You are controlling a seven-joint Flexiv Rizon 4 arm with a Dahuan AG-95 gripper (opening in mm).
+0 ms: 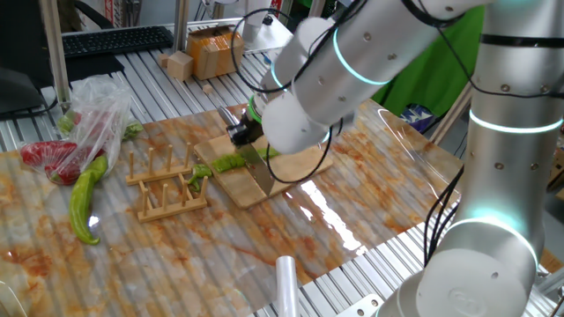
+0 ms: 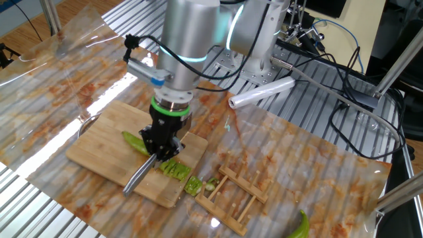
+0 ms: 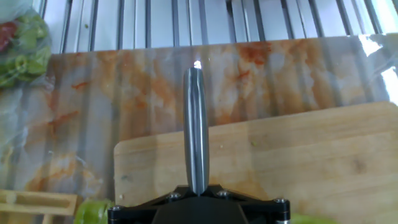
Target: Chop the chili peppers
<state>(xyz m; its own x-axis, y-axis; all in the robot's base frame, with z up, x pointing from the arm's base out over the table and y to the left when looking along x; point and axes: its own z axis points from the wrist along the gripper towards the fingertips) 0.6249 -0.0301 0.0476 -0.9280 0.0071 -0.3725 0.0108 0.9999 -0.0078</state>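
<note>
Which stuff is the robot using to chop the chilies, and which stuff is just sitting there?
For the job:
- chili peppers, partly cut
- knife, held in the shut jaws of the gripper
- wooden cutting board

Just lying about:
- wooden rack
- green curved pepper
- bag of red peppers
- clear plastic roll

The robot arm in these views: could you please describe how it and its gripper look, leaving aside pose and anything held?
The arm is built of thick, rounded, silver-grey segments, with glowing pale-cyan light rings at the joints. Black cables run along its outside near the wrist. A bright green collar sits just above the gripper, which is compact, black and angular; the hand view shows small screws on its front edge.
</note>
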